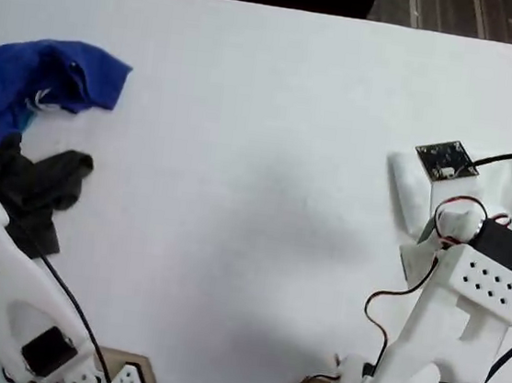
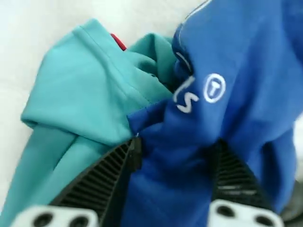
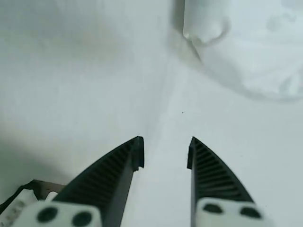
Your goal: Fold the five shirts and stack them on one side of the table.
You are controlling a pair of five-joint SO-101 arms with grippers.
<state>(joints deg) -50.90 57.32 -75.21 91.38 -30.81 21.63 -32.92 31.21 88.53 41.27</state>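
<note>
Not far along, I'd say: only a white shirt under the right arm looks folded so far. The left tool (image 2: 175, 158) has its jaws apart with the blue shirt (image 2: 236, 94) bunched between them. The right tool (image 3: 164, 149) is spread too, over bare counter (image 3: 94, 71). The high view has the other shirts crumpled at the left edge, with the black shirt (image 1: 39, 185) just below the blue. The left wrist view adds a teal shirt (image 2: 80, 94) tucked against the blue, barely a sliver from above.

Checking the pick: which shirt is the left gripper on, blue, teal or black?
The blue shirt: it lies between the fingers of the left gripper; the teal shirt and the black shirt lie outside them.
</note>
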